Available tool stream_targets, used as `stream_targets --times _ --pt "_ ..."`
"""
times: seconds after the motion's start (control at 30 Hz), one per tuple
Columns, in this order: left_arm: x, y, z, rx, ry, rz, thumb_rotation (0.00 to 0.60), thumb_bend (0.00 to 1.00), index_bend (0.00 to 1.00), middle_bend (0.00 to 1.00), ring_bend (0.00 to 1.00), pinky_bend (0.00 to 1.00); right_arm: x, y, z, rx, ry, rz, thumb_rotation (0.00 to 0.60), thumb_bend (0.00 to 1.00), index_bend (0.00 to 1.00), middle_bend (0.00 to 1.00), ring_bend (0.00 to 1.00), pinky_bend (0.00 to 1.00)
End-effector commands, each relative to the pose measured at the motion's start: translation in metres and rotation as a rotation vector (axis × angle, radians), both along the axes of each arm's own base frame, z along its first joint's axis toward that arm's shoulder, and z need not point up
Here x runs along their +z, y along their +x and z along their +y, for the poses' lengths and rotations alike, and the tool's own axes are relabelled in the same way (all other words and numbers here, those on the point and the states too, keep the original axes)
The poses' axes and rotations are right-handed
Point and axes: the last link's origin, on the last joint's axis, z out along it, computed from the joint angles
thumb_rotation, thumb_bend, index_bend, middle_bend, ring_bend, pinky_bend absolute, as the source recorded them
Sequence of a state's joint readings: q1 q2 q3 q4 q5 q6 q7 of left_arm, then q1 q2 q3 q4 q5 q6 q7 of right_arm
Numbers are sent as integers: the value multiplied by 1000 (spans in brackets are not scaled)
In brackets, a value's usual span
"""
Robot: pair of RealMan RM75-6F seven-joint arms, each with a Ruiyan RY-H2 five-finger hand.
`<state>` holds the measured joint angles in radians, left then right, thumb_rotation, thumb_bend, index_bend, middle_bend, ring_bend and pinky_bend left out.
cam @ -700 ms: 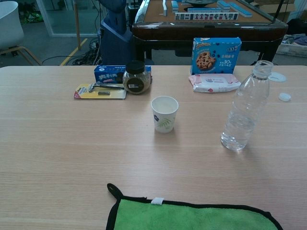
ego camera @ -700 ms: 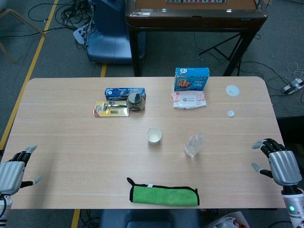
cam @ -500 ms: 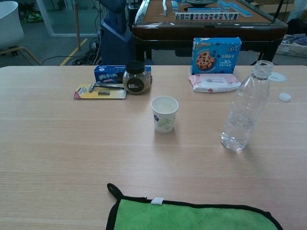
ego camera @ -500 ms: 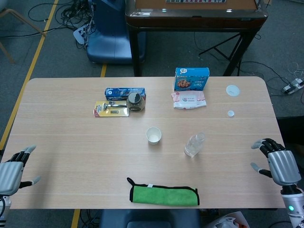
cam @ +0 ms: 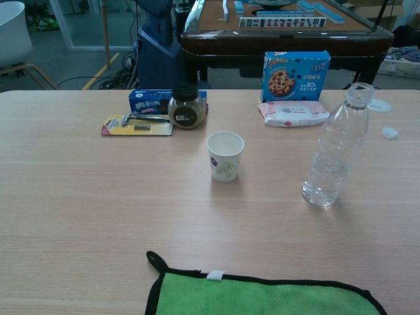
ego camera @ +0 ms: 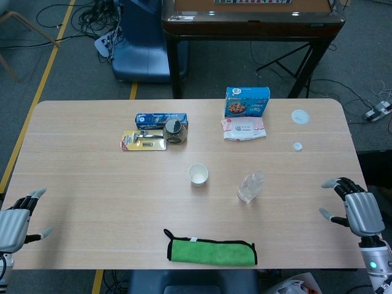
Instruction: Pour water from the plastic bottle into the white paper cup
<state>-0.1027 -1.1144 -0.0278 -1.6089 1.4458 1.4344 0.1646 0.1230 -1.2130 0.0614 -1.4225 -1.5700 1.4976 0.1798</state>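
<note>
A clear plastic bottle (ego camera: 250, 186) (cam: 335, 149) stands upright and uncapped right of the table's middle, with a little water in its bottom. The white paper cup (ego camera: 198, 174) (cam: 225, 155), printed with a leaf pattern, stands upright to its left. My right hand (ego camera: 354, 209) hovers open at the table's right edge, well clear of the bottle. At the left edge my left hand (ego camera: 17, 221) is open too and holds nothing. Neither hand shows in the chest view.
A green cloth (ego camera: 211, 251) lies at the front edge. At the back are a dark jar (ego camera: 174, 130), a razor pack (ego camera: 143, 141), a blue box (ego camera: 160, 117), a cookie box (ego camera: 247, 101) and wipes (ego camera: 243, 128). A bottle cap (ego camera: 297, 146) and white lid (ego camera: 299, 116) lie far right.
My right hand has drifted slightly forward and left along the table's right edge. The left hand has barely shifted. Bottle and cup have not moved.
</note>
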Motion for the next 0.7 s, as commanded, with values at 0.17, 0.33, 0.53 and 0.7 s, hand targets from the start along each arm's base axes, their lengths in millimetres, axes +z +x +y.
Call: stream_targets --times 0.17,0.33,0.53,0.7 --pt "0 -1 0 6 0 -3 600 0 141 210 276 553 -15 1 -13 -14 12 -71 600 0 276 331 263 571" --pt "0 -1 0 11 -1 -4 600 0 141 210 276 553 -23 -1 -21 -11 49 -112 600 0 257 296 236 468" --pt "-1 -1 1 13 -7 -3 600 0 141 210 276 553 -33 1 -31 -16 108 -129 600 0 211 223 175 318" --pt "-1 -1 1 17 -9 0 600 0 141 211 276 553 -44 7 -40 -3 137 -171 600 0 204 189 157 296"
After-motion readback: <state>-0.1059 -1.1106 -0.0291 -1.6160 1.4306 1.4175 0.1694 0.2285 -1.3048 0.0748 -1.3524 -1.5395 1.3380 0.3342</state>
